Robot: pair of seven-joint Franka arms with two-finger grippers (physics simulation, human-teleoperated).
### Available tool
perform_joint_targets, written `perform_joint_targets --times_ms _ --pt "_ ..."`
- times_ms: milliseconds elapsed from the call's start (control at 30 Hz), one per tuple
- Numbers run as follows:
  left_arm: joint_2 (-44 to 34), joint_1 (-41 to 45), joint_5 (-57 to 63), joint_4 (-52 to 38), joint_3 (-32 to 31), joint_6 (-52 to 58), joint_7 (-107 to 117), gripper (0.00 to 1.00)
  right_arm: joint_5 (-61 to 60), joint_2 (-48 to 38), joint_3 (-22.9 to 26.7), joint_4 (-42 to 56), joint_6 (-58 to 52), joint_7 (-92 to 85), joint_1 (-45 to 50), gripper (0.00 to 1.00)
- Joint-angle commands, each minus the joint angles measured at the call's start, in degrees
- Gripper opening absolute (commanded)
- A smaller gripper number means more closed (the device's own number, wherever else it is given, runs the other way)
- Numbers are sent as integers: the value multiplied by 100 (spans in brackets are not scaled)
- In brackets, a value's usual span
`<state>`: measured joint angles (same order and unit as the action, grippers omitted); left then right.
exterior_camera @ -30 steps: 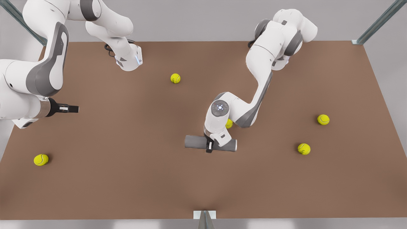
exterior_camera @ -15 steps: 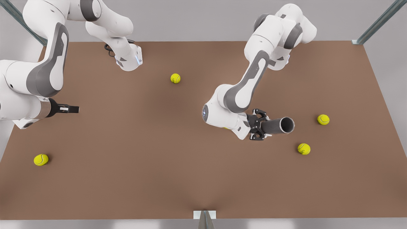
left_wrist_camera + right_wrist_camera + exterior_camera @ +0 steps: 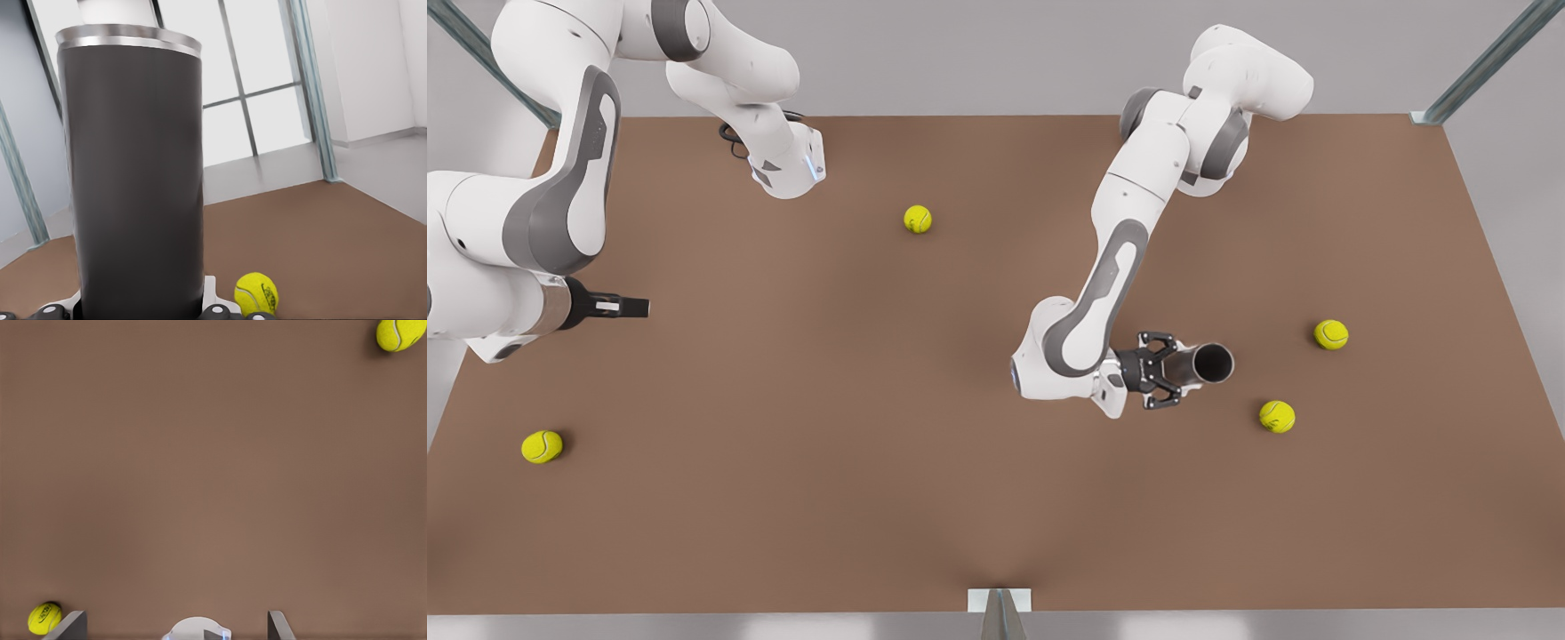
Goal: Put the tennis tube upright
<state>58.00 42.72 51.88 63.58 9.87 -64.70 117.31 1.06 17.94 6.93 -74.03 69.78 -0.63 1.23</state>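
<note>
Two white Franka arms work over a brown table [image 3: 800, 498]: the left gripper [image 3: 1161, 372] clamps its fingers on one grey tennis tube [image 3: 1197, 364], held above the table with its open mouth toward the camera. The right gripper [image 3: 618, 306] waits at the front view's left, fingers spread wide. Five yellow-green tennis balls lie scattered, the nearest ball [image 3: 1277, 416] just beside the tube.

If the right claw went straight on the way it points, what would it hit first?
Probably bare table: the open right claw points down between two tennis balls, both off its line. The left claw holds the tube elsewhere.
</note>
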Motion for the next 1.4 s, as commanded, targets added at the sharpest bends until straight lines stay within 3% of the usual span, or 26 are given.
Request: perform_joint_targets --times_ms 0,100,567,633,700,1233,1267,1367 --pt "1 -1 129 5 7 -570 2068 70 -9 -2 2 2 0 2 0 100" --pt "89 -1 586 5 7 -535 2121 70 -9 7 2 2 0 2 9 100" --pt "520 -53 569 128 7 -518 2375 71 -80 42 2 -15 44 2 0 100" --pt "546 -53 569 128 7 -518 2367 77 -80 51 2 -15 44 2 0 100" --pt "546 -53 560 128 7 -509 2367 100 -88 60 2 -7 44 2 0 100" --pt "458 -27 534 102 -11 -342 1963 100 -88 69 2 -7 44 -7 -9 100" --pt "222 -9 507 102 -55 -219 1515 100 -88 69 2 2 44 -7 -9 100" --pt "-1589 -18 -617 58 -90 -87 -2333 100 -88 69 2 -7 44 -7 -9 100"
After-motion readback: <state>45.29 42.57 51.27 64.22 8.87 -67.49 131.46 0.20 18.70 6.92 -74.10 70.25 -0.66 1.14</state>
